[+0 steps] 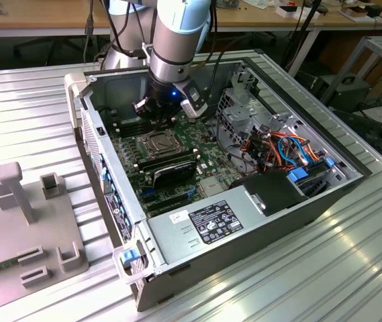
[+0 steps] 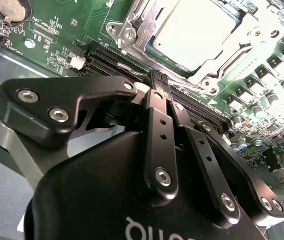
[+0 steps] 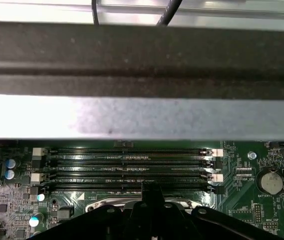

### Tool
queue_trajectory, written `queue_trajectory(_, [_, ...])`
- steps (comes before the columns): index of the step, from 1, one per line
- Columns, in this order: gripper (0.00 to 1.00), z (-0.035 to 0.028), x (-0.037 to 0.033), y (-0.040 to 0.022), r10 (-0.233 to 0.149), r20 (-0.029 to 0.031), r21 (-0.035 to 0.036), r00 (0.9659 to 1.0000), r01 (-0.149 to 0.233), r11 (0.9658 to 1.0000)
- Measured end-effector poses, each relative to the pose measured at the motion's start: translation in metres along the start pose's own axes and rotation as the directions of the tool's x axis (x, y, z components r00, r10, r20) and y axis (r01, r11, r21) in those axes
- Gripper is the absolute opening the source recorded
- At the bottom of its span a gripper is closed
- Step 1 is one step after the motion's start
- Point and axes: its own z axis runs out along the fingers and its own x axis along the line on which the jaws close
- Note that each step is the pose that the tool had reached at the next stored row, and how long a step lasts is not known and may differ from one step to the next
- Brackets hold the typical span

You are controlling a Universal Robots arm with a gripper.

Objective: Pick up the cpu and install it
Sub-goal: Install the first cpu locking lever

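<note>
We judge the install step abt done: cpu (image 2: 196, 32) lies flat in its socket (image 2: 132, 25). Tool (image 2: 157, 80) is clenched & empty, tips over the RAM slots (image 3: 127, 167) just beside the socket. Any next move calls for clearance from frame & slots.

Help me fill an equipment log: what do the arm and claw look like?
The arm is a silver-grey tube with pale blue caps and black cables alongside. Its claw is black: linked bars, silver screws, white lettering on its body.
</note>
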Motion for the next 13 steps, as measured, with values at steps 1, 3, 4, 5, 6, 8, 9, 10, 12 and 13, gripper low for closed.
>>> queue_trajectory(1, [0.11,0.0005,-0.0001,-0.0001,0.0,0.0001,0.0,1.0,0.0,1.0])
queue_trajectory(3, [0.11,0.0019,-0.0005,-0.0003,0.0,0.0,0.0001,1.0,0.0,1.0])
queue_trajectory(4, [0.11,0.0023,-0.0006,-0.0004,0.0,0.0,0.0001,1.0,0.0,1.0])
queue_trajectory(5, [0.11,0.0027,-0.0007,-0.0004,0.0,0.0001,0.0,1.0,0.0,1.0])
queue_trajectory(6, [0.11,0.0029,-0.0008,-0.0005,0.0,0.0,0.0001,1.0,0.0,1.0])
queue_trajectory(8, [0.11,0.0034,-0.0009,-0.0008,0.0,0.0001,0.0,1.0,0.0,1.0])
queue_trajectory(9, [0.11,0.0036,-0.0009,-0.0009,0.0,0.0002,0.0,1.0,0.0,1.0])
queue_trajectory(10, [0.11,0.0038,-0.0009,-0.0011,0.0,0.0001,0.0,1.0,0.0,1.0])
queue_trajectory(12, [0.11,0.0041,-0.0009,-0.0014,0.0,0.0002,-0.0002,1.0,0.0,1.0])
queue_trajectory(13, [0.11,0.0042,-0.0009,-0.0016,0.0,0.0002,-0.0002,1.0,0.0,1.0])
